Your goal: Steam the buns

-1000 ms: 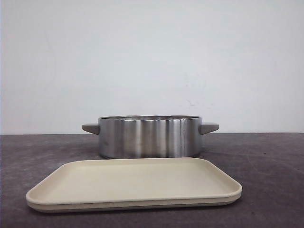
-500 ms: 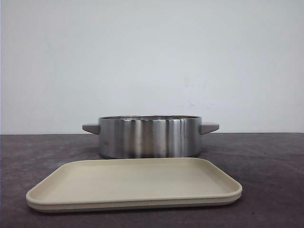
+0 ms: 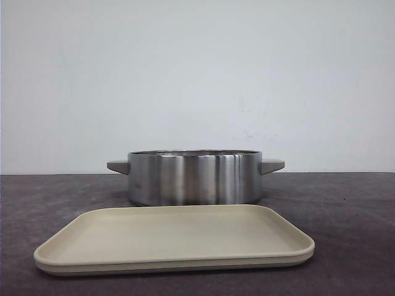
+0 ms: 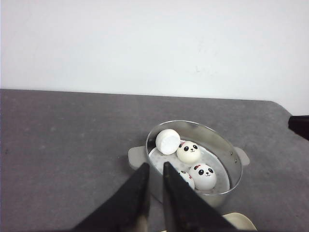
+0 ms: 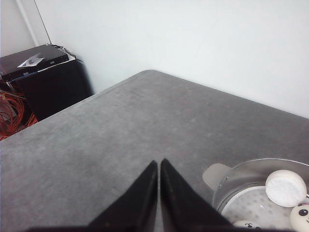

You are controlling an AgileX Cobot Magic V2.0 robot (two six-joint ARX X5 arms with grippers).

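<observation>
Stainless-steel pot [image 3: 194, 177] stands near the tabletop's [image 3: 352, 209] far edge, behind a beige tray [image 3: 176, 240]. Inside the pot lie the buns [image 4: 188, 152], one tipped over. Left gripper [image 4: 154, 170] is slightly open, empty; right gripper [image 5: 159, 166] is closed, empty.

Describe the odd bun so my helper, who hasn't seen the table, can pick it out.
Find the steel pot behind the beige tray. Four buns sit inside; three show black panda faces. The odd bun leans by the pot wall, tipped so only a plain white flat underside shows, no face.
</observation>
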